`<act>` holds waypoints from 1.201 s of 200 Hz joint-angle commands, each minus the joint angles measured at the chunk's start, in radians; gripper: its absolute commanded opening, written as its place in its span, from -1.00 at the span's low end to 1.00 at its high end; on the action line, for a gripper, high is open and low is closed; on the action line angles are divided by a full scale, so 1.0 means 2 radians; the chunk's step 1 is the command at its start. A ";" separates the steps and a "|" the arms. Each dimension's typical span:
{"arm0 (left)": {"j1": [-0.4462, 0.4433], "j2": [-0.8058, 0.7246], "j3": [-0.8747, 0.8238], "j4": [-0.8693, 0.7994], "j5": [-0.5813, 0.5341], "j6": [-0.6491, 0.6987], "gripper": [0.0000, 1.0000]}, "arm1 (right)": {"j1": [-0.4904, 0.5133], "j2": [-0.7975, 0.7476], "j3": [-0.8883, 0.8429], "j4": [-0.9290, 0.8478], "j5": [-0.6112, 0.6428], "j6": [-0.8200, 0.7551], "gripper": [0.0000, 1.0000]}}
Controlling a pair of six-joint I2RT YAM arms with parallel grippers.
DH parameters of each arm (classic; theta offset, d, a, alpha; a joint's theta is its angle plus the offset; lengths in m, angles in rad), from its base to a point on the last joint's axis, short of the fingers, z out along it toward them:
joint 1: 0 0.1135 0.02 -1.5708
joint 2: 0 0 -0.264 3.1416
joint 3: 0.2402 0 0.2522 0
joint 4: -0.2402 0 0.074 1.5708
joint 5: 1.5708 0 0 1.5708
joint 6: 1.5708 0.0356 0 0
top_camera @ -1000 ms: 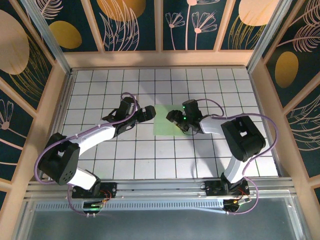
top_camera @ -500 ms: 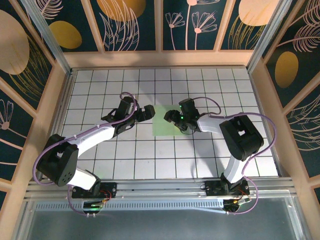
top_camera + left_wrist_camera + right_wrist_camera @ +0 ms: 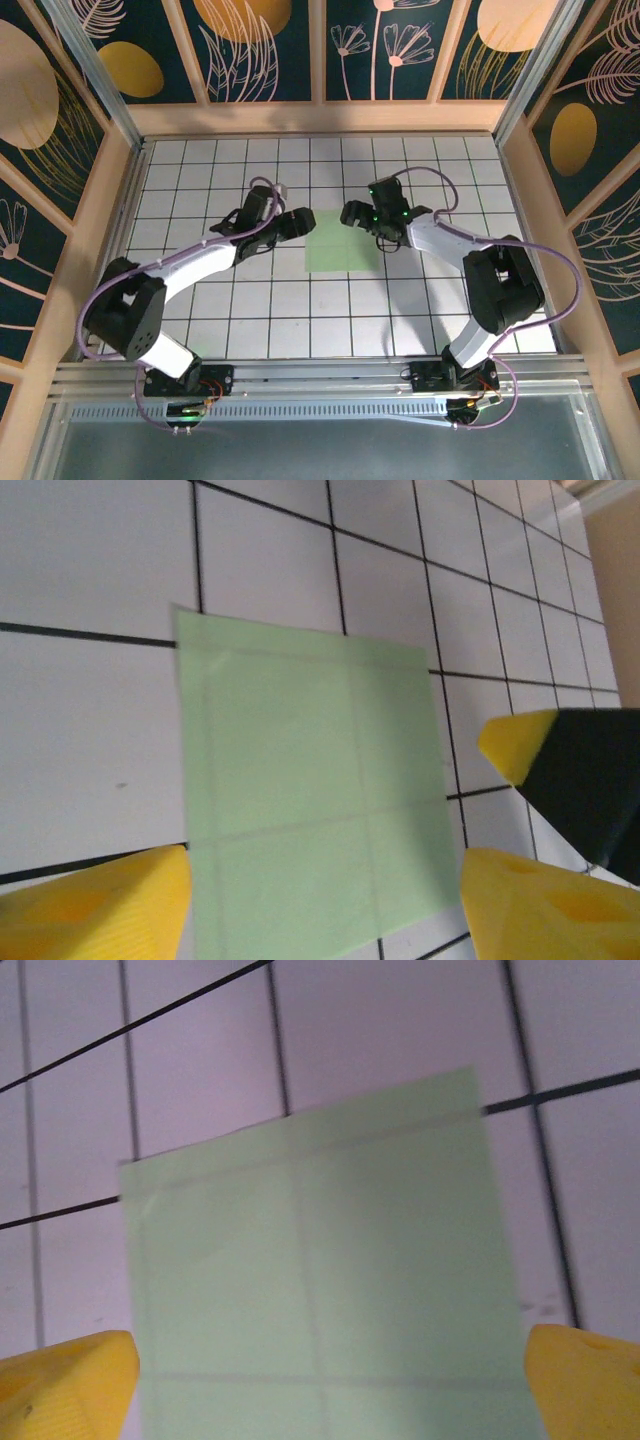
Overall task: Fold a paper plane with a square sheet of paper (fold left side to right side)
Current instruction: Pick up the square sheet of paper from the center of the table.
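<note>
Thin pale-green square sheet of paper (image 3: 340,245): lies flat and unfolded on white grid-tile table (image 3: 250,300), mid-table, between both grippers. Black grid lines show faintly through sheet.

Left gripper (image 3: 298,222): just beside sheet's left edge, near far-left corner. Yellow fingers (image 3: 100,905) spread wide, one each side of sheet in wrist view. Nothing grasped.

Right gripper (image 3: 352,213): over sheet's far edge. Yellow fingers (image 3: 70,1385) wide apart, one each side of sheet. Nothing grasped.

Contact with paper: none.

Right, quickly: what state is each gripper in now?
Left gripper: open, holding nothing.
Right gripper: open, holding nothing.
</note>
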 commanded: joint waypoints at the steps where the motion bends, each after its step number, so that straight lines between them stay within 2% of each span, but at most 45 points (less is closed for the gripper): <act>1: -0.001 0.036 0.014 0.008 0.082 -0.006 0.19 | -0.006 0.016 0.026 -0.046 0.035 -0.063 0.98; 46: -0.003 0.103 0.040 -0.006 0.131 -0.005 -0.24 | 0.000 0.090 0.082 -0.070 0.030 -0.097 0.98; 98: -0.011 0.144 0.047 -0.032 0.129 0.016 -0.53 | 0.009 0.162 0.150 -0.097 0.059 -0.125 0.99; 169: -0.012 0.164 0.040 -0.051 0.102 0.023 -0.66 | 0.014 0.216 0.203 -0.116 0.068 -0.143 0.98; 240: -0.012 0.169 0.027 -0.041 0.091 0.017 -0.74 | 0.028 0.204 0.169 -0.119 0.055 -0.125 0.92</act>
